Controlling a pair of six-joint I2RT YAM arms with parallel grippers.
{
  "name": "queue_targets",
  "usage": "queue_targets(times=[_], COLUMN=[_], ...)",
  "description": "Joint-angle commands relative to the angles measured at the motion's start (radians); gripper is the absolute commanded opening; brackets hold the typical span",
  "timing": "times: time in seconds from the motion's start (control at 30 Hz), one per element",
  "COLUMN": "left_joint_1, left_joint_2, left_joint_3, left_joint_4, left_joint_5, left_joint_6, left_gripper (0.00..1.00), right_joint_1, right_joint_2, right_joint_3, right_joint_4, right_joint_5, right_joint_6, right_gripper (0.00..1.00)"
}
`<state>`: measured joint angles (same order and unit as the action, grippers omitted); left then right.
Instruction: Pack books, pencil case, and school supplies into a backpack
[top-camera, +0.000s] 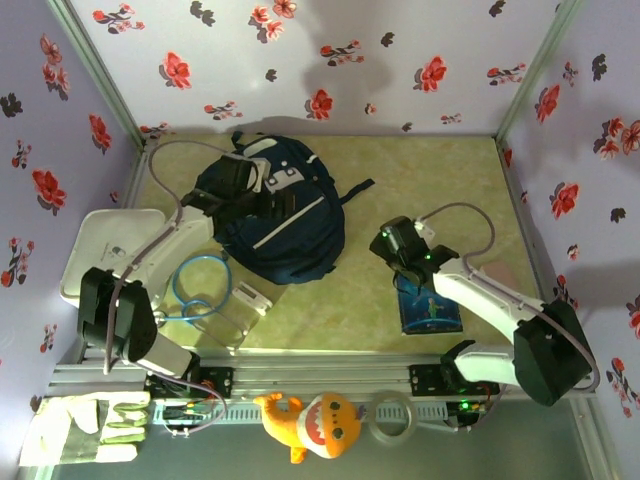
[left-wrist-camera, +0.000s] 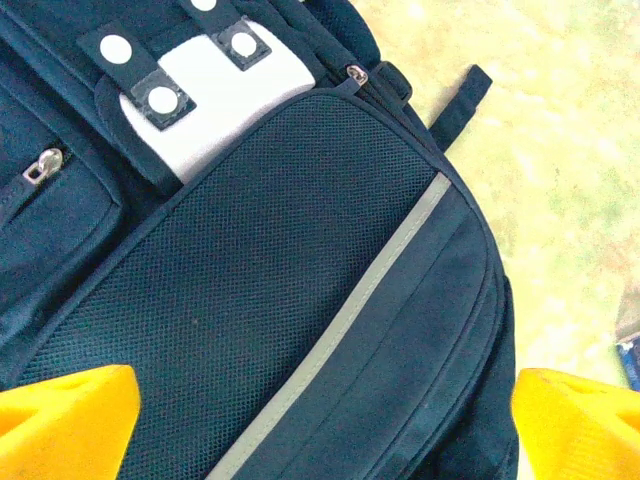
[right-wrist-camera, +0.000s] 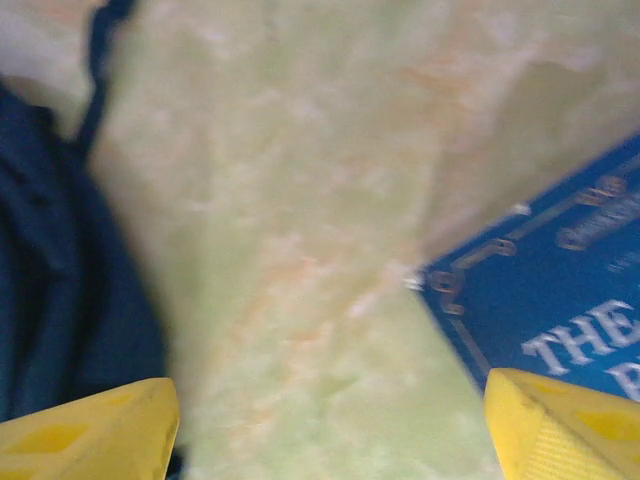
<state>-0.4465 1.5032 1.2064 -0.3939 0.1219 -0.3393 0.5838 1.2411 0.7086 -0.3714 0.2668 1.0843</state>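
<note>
The navy backpack (top-camera: 285, 230) lies flat at the table's middle left, front pocket up. My left gripper (top-camera: 255, 190) hovers over its upper part. In the left wrist view the backpack (left-wrist-camera: 300, 260) lies under that gripper (left-wrist-camera: 325, 430), whose yellow fingertips (left-wrist-camera: 70, 415) stand wide open with nothing between them. A bright blue book (top-camera: 430, 310) lies on the table to the right. My right gripper (top-camera: 388, 245) hangs open just above and left of it. Its wrist view has the book (right-wrist-camera: 560, 310) at right, the backpack (right-wrist-camera: 50, 300) at left, and bare table under the gripper (right-wrist-camera: 330, 430).
A white tray (top-camera: 100, 250) sits at the left. A coiled blue cable (top-camera: 200, 285) and a clear flat case (top-camera: 240, 305), possibly the pencil case, lie before the backpack. A shark plush (top-camera: 310, 425), tape roll (top-camera: 393, 415) and glove (top-camera: 90, 430) rest beyond the near edge.
</note>
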Motion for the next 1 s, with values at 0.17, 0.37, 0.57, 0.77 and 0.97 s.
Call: queue_targets(times=[0.17, 0.37, 0.57, 0.77, 0.97], left_joint_1=[0.007, 0.006, -0.008, -0.09, -0.224], left_joint_2=[0.004, 0.04, 0.078, 0.154, 0.24], left_joint_3=[0.021, 0.027, 0.035, 0.089, 0.142], left_joint_4=[0.057, 0.087, 0.092, 0.001, -0.05], left_joint_5=[0.045, 0.103, 0.169, 0.226, 0.236], left_joint_6=[-0.037, -0.063, -0.111, -0.182, -0.201], left_gripper=[1.0, 1.0, 1.0, 0.95, 0.94], right_joint_1=[-0.033, -0.035, -0.04, -0.086, -0.156], right_joint_2=[0.058, 0.16, 0.257, 0.398, 0.439], right_joint_3=[-0.087, -0.125, -0.104, -0.078, -0.013], right_joint_4=[0.008, 0.145, 0.315, 0.638, 0.741], right_joint_5=[0.011, -0.056, -0.104, -0.22, -0.331], right_joint_6=[0.102, 0.16, 0.16, 0.248, 0.199], right_gripper=[0.81, 0.8, 0.8, 0.77, 0.7])
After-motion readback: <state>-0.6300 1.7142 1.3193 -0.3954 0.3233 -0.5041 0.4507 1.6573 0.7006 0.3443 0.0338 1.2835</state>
